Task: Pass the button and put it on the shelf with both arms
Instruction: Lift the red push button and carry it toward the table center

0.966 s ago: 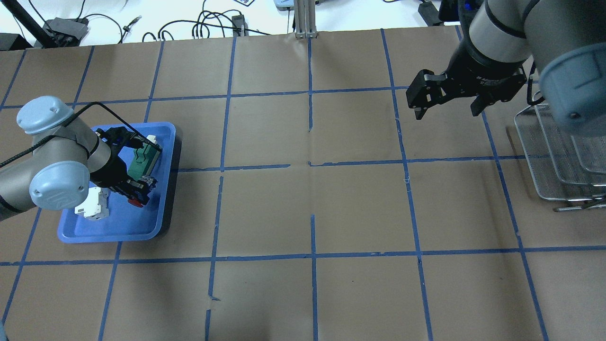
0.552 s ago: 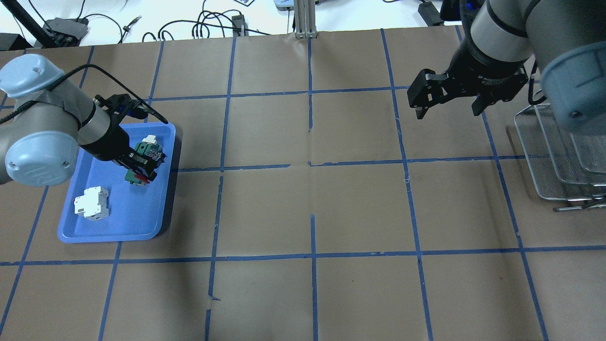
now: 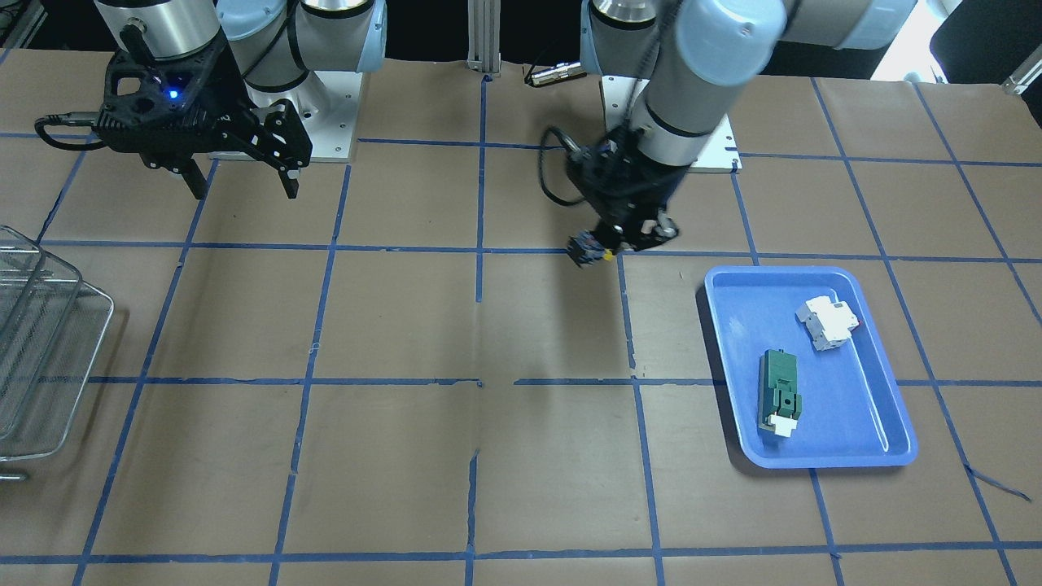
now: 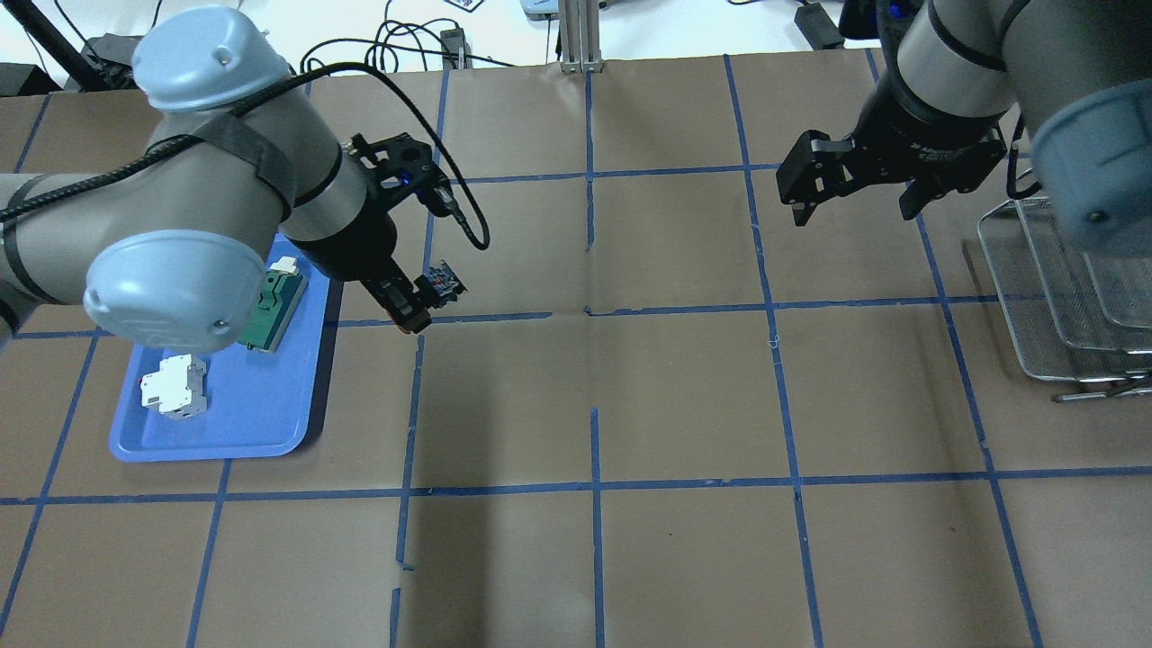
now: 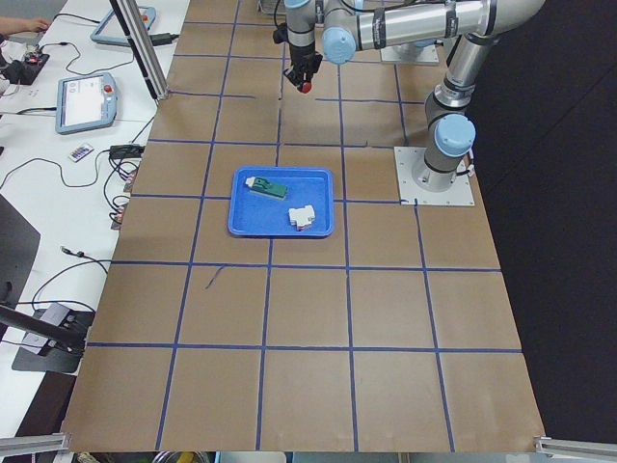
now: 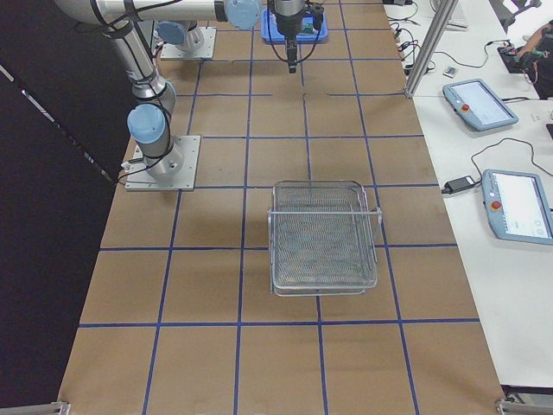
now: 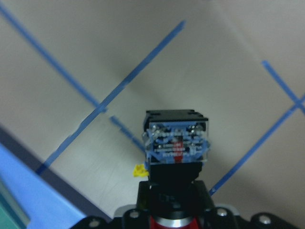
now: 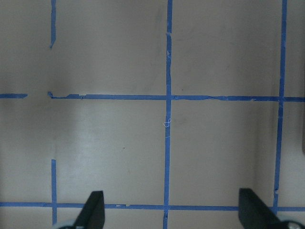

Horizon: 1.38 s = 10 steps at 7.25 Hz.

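Observation:
My left gripper [image 4: 416,304] is shut on the button [image 4: 443,283] and holds it in the air just right of the blue tray. The left wrist view shows its blue-white contact block [image 7: 176,143] pointing away from the wrist, with the red cap down at the jaws. It also shows in the front view [image 3: 588,248]. My right gripper [image 4: 852,214] is open and empty, high over the far right of the table; its fingers [image 8: 93,212] frame bare paper. The wire-mesh shelf [image 4: 1062,297] stands at the right edge, also seen in the right view [image 6: 324,238].
The blue tray [image 4: 252,414] at the left holds a green module [image 4: 274,306] and a white breaker [image 4: 174,387]. The table is brown paper with a blue tape grid. Cables lie beyond the far edge.
My left gripper has lifted the button out of the blue tray and carried it right, past the tray's edge. The right gripper has barely moved and stays open.

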### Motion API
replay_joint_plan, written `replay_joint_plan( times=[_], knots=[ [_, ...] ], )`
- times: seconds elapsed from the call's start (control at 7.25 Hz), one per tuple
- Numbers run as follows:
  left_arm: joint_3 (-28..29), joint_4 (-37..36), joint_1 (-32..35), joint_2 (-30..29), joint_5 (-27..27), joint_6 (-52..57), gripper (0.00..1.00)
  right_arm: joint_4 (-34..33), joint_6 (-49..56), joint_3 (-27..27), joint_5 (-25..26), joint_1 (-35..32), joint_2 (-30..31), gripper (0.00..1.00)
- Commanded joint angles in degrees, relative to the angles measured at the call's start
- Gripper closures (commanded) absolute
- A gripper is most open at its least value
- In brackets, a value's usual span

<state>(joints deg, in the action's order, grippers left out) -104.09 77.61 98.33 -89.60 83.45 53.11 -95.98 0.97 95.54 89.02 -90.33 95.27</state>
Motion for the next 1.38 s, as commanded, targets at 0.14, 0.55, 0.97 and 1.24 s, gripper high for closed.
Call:
replay_joint_plan(
  times=[0.14, 0.55, 0.97, 1.24],
  knots=[
    [3.52, -4.83, 9.93, -2.67, -6.26, 4.05, 1.0, -0.09, 0.09, -0.09, 0.1, 0.24, -0.09, 0.0],
    [8.81, -4.13, 16.43, -6.55, -5.67, -1.41, 1.0, 0.0, 9.89, -0.18, -1.83, 6.45, -0.09, 0.0],
    [11.09, -1.0, 16.19, -5.86, 2.03, 6.59, 1.0, 9.18, 18.41, 0.44, -18.99, 16.47, -0.09, 0.0],
    [13.91, 3.16, 15.05, -7.07, 3.05, 8.51, 1.0, 26.18, 30.35, 1.92, -33.74, 28.57, -0.44, 0.0]
  ],
)
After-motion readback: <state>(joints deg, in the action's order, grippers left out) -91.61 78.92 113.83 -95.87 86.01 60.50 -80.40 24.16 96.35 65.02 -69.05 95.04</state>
